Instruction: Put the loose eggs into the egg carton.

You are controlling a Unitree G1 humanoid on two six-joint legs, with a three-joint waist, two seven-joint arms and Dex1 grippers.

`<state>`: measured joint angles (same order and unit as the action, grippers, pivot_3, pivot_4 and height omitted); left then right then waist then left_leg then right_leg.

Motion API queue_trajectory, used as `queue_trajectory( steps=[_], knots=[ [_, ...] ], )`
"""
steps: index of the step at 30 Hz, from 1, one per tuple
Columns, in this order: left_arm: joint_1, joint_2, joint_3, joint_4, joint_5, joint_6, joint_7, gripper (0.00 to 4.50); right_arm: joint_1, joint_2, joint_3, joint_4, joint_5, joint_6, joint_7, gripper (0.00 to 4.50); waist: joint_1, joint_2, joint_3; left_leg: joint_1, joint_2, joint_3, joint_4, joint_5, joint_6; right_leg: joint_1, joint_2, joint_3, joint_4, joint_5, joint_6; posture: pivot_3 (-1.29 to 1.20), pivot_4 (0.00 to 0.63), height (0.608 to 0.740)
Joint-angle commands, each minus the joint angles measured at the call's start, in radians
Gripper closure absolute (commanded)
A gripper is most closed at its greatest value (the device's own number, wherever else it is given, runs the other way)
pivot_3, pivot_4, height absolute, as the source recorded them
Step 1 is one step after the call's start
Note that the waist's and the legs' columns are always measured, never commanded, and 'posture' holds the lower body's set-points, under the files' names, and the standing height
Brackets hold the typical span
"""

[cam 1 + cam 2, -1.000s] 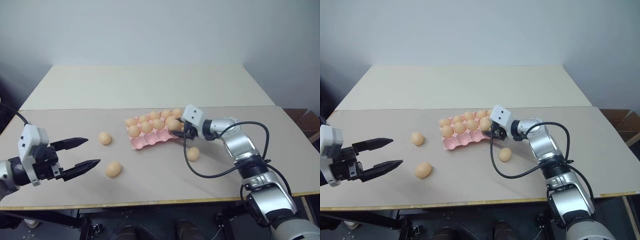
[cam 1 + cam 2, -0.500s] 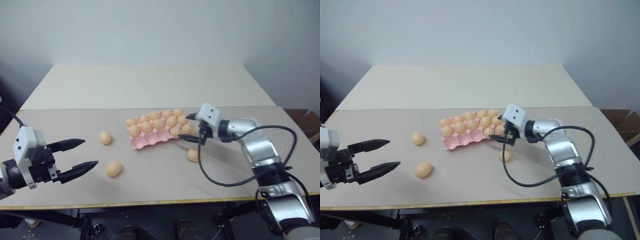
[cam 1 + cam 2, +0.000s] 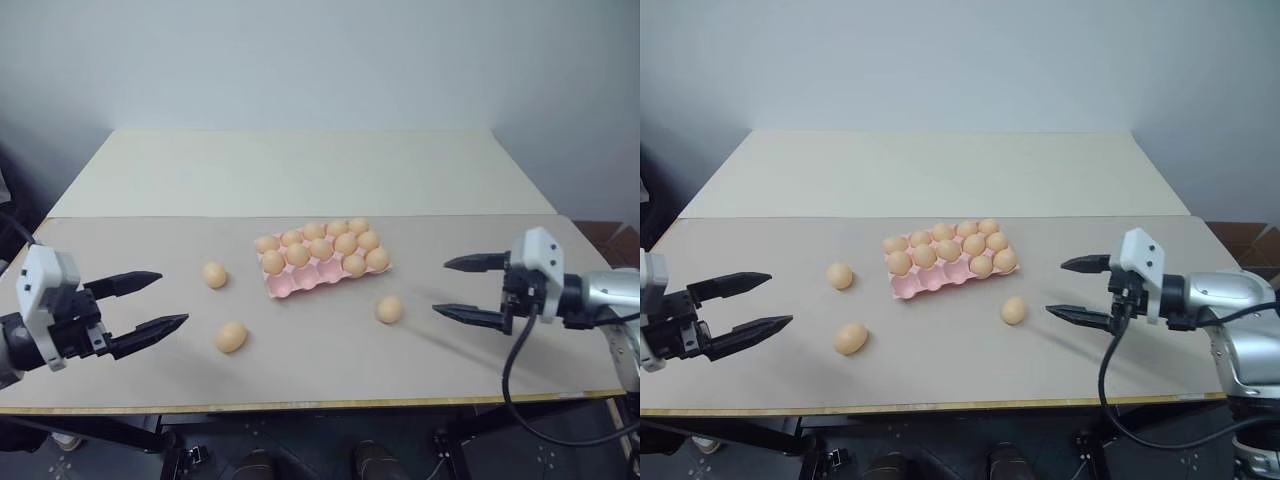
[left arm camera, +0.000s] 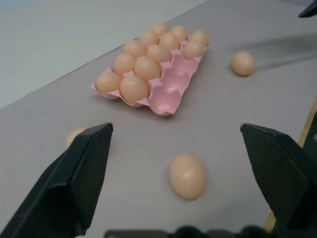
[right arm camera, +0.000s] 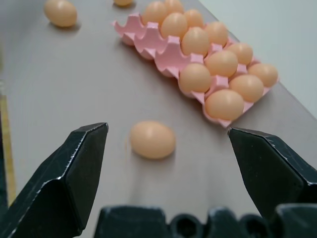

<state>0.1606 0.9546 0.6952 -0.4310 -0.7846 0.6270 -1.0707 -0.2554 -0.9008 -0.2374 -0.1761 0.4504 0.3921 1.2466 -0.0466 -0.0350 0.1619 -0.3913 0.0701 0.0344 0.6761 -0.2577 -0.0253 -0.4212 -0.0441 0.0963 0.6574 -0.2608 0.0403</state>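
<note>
a long grey-beige table [image 3: 420, 360] runs left to right, with a paler cream table [image 3: 300, 170] butted against its far edge. on the grey one, near the middle, lies the pink egg carton [image 3: 322, 272], its near row of cups mostly bare. three loose eggs lie directly on the surface: one left of the carton [image 3: 214, 275], one nearer on the left [image 3: 231, 336], one near right of the carton [image 3: 389, 309].
</note>
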Motion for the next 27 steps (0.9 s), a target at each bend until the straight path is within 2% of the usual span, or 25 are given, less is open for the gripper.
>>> queue_trajectory(
  steps=[1,8,14,19,27],
  knots=[
    [-0.026,0.012,-0.010,0.003,0.004,-0.026,-0.007,0.00,-0.003,-0.018,-0.033,-0.018,0.015,-0.021,-0.017,0.01,-0.002,0.000,0.000,0.000,0.000,0.000,0.000,0.000,0.000,0.000,0.000,0.000,0.000,0.000,0.000,0.00,0.150,0.740],
    [-0.026,0.010,-0.017,0.012,0.010,-0.036,-0.018,0.00,-0.007,-0.025,-0.017,-0.015,0.010,-0.019,-0.032,0.01,0.003,0.000,0.000,-0.001,0.000,0.000,0.000,0.000,0.000,-0.001,0.000,0.000,-0.001,0.000,0.000,0.00,0.150,0.740],
    [-0.088,0.036,-0.064,0.052,0.023,-0.045,-0.043,0.00,-0.011,-0.003,0.033,-0.074,0.003,-0.015,-0.061,0.01,0.004,0.000,0.000,0.000,0.000,0.000,0.000,0.000,0.000,0.000,0.000,0.000,0.000,0.000,0.000,0.00,0.150,0.740],
    [-0.116,0.029,-0.095,0.056,0.030,-0.046,-0.045,0.00,-0.038,0.061,0.194,-0.111,-0.098,-0.023,-0.148,0.01,0.000,0.000,0.000,-0.001,0.000,0.000,0.000,0.000,0.000,-0.001,0.000,0.000,0.000,0.000,0.000,0.00,0.150,0.740],
    [-0.120,0.025,-0.101,0.054,0.042,-0.051,-0.042,0.00,-0.152,0.194,0.405,0.088,-0.334,-0.057,-0.307,0.01,0.005,0.000,0.000,-0.003,0.000,0.000,0.000,0.000,0.000,-0.002,0.000,0.000,-0.001,0.000,0.000,0.00,0.150,0.740]
  ],
)
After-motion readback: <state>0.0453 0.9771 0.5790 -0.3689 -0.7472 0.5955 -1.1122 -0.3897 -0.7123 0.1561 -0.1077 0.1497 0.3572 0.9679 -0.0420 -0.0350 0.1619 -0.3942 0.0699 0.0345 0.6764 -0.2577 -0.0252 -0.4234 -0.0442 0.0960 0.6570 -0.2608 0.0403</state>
